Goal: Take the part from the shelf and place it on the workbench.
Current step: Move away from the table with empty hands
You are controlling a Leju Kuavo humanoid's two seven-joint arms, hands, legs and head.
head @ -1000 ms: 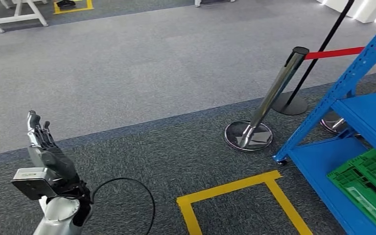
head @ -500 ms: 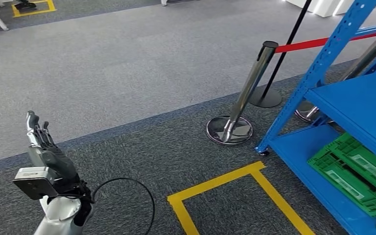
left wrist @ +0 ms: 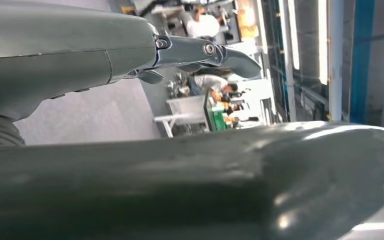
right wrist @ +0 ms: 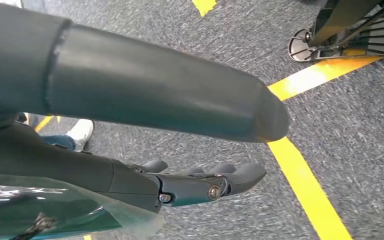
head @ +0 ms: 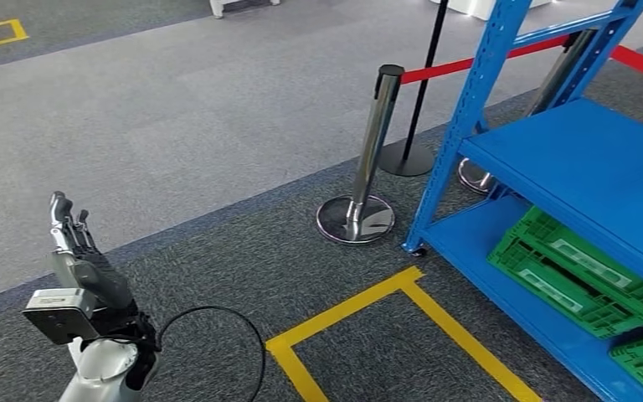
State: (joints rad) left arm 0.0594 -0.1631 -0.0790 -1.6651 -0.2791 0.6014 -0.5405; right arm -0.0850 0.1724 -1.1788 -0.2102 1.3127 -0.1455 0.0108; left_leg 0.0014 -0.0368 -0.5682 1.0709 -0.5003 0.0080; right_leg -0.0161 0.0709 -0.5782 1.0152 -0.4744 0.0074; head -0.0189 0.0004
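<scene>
Underfoot grey carpet (head: 176, 126) | yellow tape (head: 402, 289) | blue shelf (head: 586, 167) right

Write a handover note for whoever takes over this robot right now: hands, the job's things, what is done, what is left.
Left hand: raised, fingers apart, holding nothing.
Right hand: fingers straight, holding nothing.
The blue shelf stands ahead to the right, with green crates on its lower level; I cannot tell where the part is.
Done: nothing taken yet.
Left: reach the shelf, take the part, carry it to the workbench.
</scene>
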